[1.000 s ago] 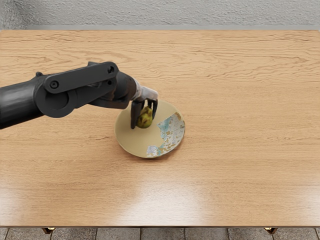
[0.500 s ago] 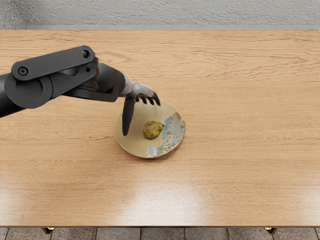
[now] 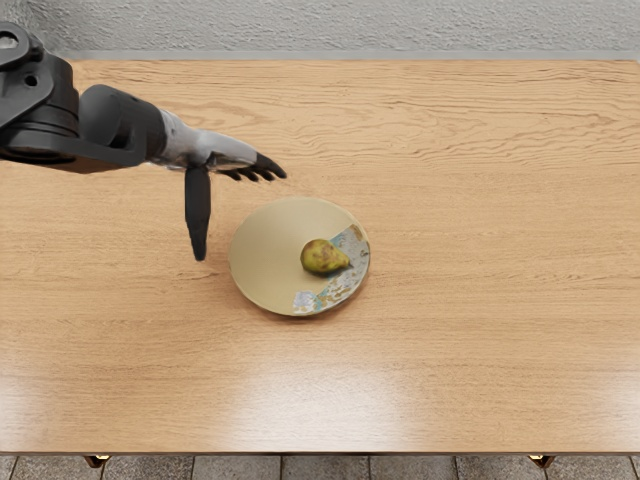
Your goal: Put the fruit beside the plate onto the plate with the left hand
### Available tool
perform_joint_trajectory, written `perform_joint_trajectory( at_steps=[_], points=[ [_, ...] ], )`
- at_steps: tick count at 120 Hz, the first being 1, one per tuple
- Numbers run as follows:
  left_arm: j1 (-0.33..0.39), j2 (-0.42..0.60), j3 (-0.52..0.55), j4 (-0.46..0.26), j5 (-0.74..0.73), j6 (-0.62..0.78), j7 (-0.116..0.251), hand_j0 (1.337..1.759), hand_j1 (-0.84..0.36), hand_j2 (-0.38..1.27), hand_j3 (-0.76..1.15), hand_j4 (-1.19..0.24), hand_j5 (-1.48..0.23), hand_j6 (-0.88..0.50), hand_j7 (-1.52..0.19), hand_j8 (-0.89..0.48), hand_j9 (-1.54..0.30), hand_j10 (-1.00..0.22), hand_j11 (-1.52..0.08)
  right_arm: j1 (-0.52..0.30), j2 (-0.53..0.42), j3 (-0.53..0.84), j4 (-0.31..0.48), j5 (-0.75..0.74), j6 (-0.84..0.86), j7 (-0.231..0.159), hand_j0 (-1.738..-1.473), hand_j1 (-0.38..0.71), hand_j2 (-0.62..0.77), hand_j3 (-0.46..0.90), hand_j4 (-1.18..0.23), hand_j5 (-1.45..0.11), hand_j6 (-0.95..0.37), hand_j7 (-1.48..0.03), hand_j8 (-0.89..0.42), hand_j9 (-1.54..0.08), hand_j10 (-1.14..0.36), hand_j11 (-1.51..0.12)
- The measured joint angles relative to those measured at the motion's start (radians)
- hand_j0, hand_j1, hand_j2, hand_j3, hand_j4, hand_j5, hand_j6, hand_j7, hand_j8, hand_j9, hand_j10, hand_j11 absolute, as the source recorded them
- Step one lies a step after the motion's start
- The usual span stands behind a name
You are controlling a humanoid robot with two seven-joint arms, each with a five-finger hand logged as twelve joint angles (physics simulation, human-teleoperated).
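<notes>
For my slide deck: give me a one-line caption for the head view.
Pear lies on the plate; the open left hand hovers over the wooden table beyond the plate's left rim.

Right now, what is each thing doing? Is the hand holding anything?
pear: lying on the plate, nothing gripping it.
plate: flat on the table, carrying the pear.
left hand: open, fingers spread, empty, off to the plate's upper left.
</notes>
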Motion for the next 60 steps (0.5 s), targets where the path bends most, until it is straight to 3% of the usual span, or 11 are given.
perform_joint_trajectory(
  at_steps=[30, 60],
  points=[
    [0.0, 0.23, -0.025, -0.008, -0.219, -0.017, 0.0, 1.658, 0.32, 0.01, 0.0, -0.03, -0.04, -0.03, -0.04, -0.03, -0.04, -0.03, -0.04, 0.001, 0.0, 0.0, 0.004, -0.002, 0.001, 0.0, -1.658, -0.35, 0.0, 0.0, 0.0, 0.0, 0.0, 0.0, 0.0, 0.0, 0.0, 0.0],
    [0.0, 0.268, -0.027, -0.005, -0.306, -0.019, 0.0, 1.658, 0.32, 0.0, 0.0, -0.03, -0.03, -0.03, -0.03, -0.03, -0.03, -0.03, -0.03, 0.002, 0.0, 0.001, 0.0, 0.0, -0.003, 0.0, -1.658, -0.35, 0.0, 0.0, 0.0, 0.0, 0.0, 0.0, 0.0, 0.0, 0.0, 0.0]
  ],
)
